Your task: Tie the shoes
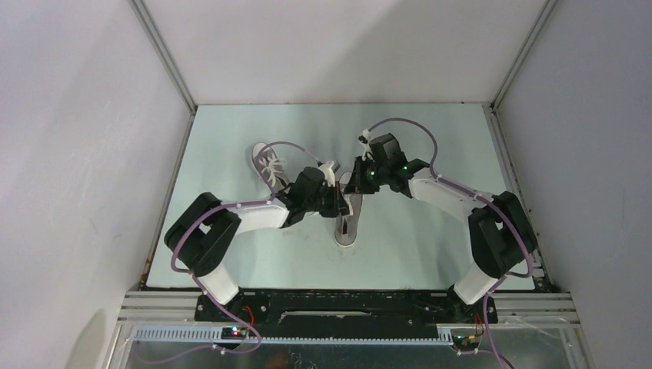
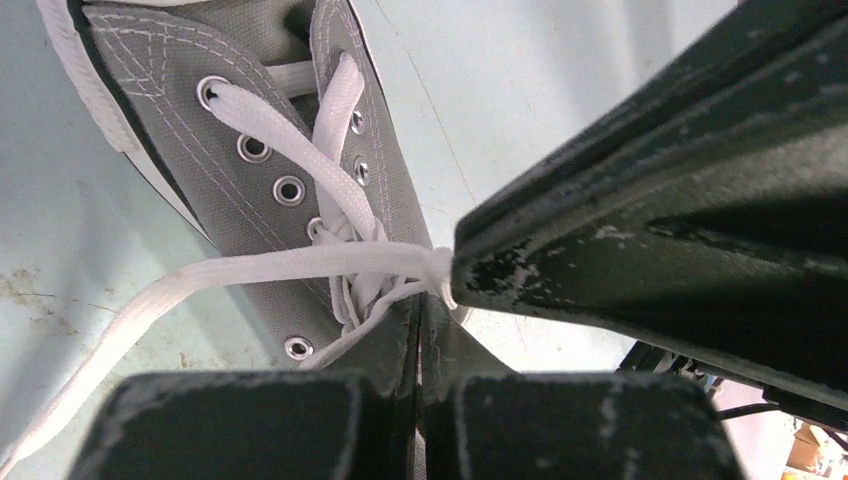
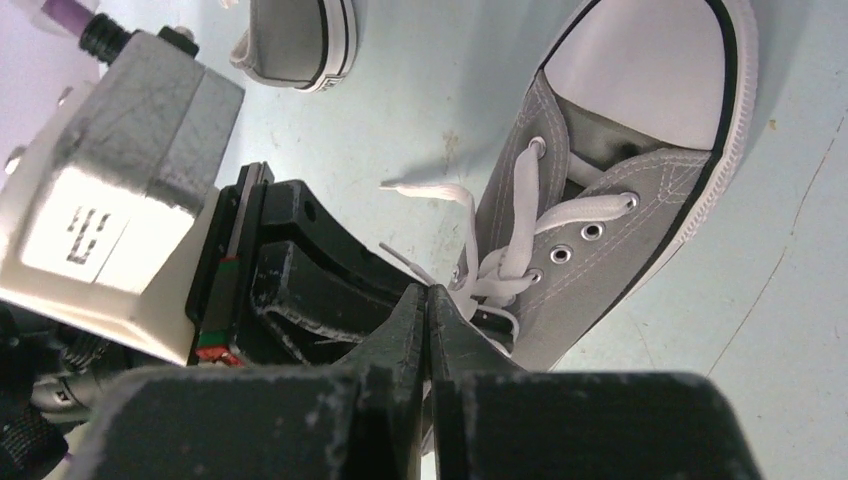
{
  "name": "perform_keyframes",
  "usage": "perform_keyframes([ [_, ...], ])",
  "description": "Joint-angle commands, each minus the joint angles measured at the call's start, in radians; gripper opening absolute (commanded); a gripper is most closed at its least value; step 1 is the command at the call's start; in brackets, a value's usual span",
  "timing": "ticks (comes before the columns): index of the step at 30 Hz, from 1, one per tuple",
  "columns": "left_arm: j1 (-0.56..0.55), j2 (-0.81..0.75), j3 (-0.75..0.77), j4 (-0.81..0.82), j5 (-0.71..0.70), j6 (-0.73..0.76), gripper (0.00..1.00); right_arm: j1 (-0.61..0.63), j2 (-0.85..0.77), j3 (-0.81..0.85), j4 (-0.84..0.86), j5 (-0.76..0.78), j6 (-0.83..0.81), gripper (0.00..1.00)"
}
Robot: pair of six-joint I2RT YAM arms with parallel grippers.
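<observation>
Two grey shoes lie on the pale table. One shoe [image 1: 347, 228] [image 2: 190, 140] [image 3: 620, 250] is in the middle, its white toe cap away from the arms and its white laces loose. The other shoe [image 1: 266, 164] [image 3: 295, 40] lies further back on the left. Both grippers meet over the middle shoe's lacing. My left gripper [image 1: 341, 202] [image 2: 420, 303] is shut, with a thin lace strand [image 2: 375, 312] running into its tips. My right gripper [image 1: 355, 187] [image 3: 428, 296] is shut too; its fingers [image 2: 650, 220] pinch a wide lace [image 2: 280, 265] that runs off to the left.
White walls with metal corner posts close in the table [image 1: 430, 138] at the back and on both sides. The arms' bases stand on a black rail [image 1: 346, 304] at the near edge. The left gripper's black fingers [image 3: 310, 270] crowd the right wrist view.
</observation>
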Motion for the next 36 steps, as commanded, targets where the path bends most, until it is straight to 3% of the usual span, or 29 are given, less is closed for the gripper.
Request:
perform_keyframes([
  [1, 0.004, 0.009, 0.009, -0.015, 0.012, 0.034, 0.00, 0.006, 0.034, 0.063, 0.017, 0.020, -0.013, 0.03],
  [5, 0.004, 0.007, 0.008, -0.014, 0.014, 0.035, 0.00, 0.014, 0.058, 0.090, 0.006, 0.028, -0.017, 0.08],
  [10, 0.003, -0.001, 0.008, -0.024, 0.016, 0.037, 0.00, 0.014, 0.079, 0.117, 0.000, 0.044, -0.028, 0.03],
  [20, 0.003, -0.012, 0.001, -0.028, 0.014, 0.039, 0.00, 0.014, 0.142, 0.173, 0.004, 0.032, -0.030, 0.04],
  [23, 0.003, -0.007, 0.003, -0.023, 0.021, 0.036, 0.00, 0.015, 0.154, 0.175, 0.017, 0.015, -0.029, 0.13],
  [27, 0.003, -0.004, 0.002, -0.011, 0.038, 0.030, 0.00, 0.004, 0.156, 0.176, 0.043, -0.009, -0.028, 0.00],
  [36, 0.007, -0.004, -0.002, -0.005, 0.056, 0.026, 0.00, -0.015, 0.200, 0.218, 0.059, -0.049, -0.023, 0.00],
])
